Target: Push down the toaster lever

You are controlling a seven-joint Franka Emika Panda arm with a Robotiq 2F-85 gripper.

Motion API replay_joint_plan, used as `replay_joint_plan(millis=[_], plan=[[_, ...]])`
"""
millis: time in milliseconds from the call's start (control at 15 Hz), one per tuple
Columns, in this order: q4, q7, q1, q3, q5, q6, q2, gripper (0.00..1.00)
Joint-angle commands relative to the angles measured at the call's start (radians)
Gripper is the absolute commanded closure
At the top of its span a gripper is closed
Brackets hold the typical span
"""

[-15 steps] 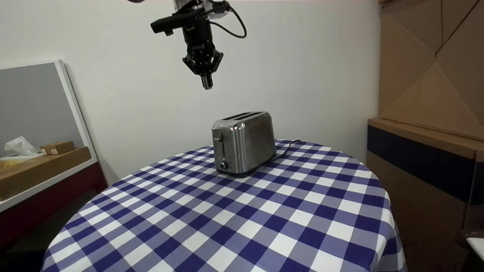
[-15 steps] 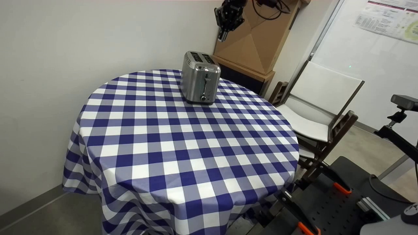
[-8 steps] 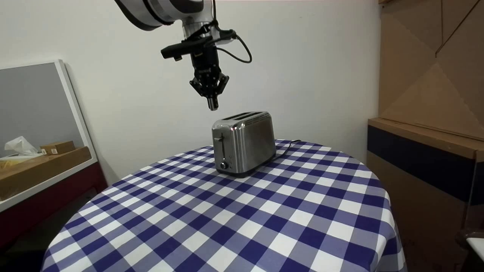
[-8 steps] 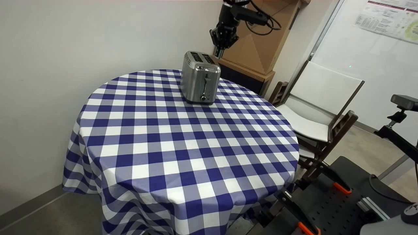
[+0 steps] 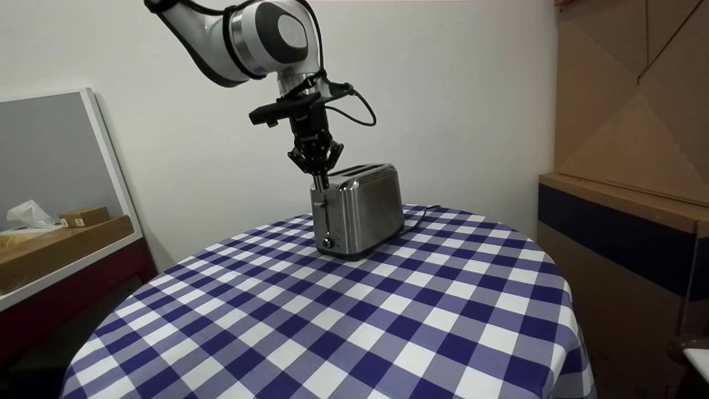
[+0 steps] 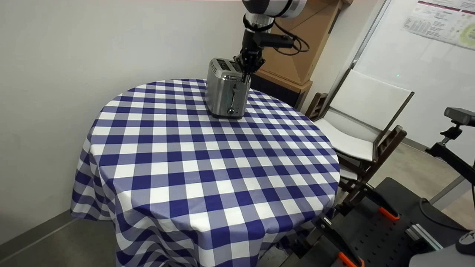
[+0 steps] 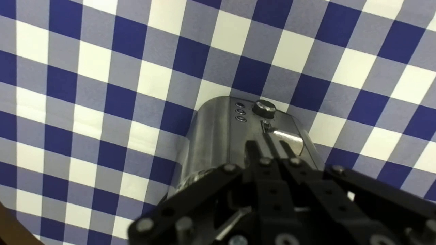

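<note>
Where the worktop (image 6: 159, 141) carries the toaster (image 6: 222, 98), an upright slot (image 6: 233, 100) holds the lever (image 6: 236, 90) near its top, below and left of my claw (image 6: 245, 78) in an exterior view. The fingers (image 7: 262, 145) are pinched together, empty; I'd nudge across, then press straight down.

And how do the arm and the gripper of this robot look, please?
The arm is white and rounded, with a dark oval cap, a silvery band and a looping black cable. The gripper is black, with hinged links, round screw heads and narrow silvery fingertips.
</note>
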State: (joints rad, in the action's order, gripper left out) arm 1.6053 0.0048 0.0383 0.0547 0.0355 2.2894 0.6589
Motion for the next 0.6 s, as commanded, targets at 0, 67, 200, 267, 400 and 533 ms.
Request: replay_joint_plan(millis=[0,67,200,267,400,533], plan=[[-0.03,0.047,-0.033,0.021,0.05,0.088,0.068,1.0],[-0.028,0.056,-0.039,0.024,0.06,0.12,0.081,1.0],[-0.026,0.07,-0.051,0.028,0.071,0.178,0.108,1.0],[-0.026,0.078,-0.057,0.029,0.074,0.195,0.118,1.0],[-0.023,0.088,-0.066,0.031,0.075,0.212,0.129,1.0],[-0.016,0.09,-0.072,0.034,0.074,0.227,0.14,1.0]])
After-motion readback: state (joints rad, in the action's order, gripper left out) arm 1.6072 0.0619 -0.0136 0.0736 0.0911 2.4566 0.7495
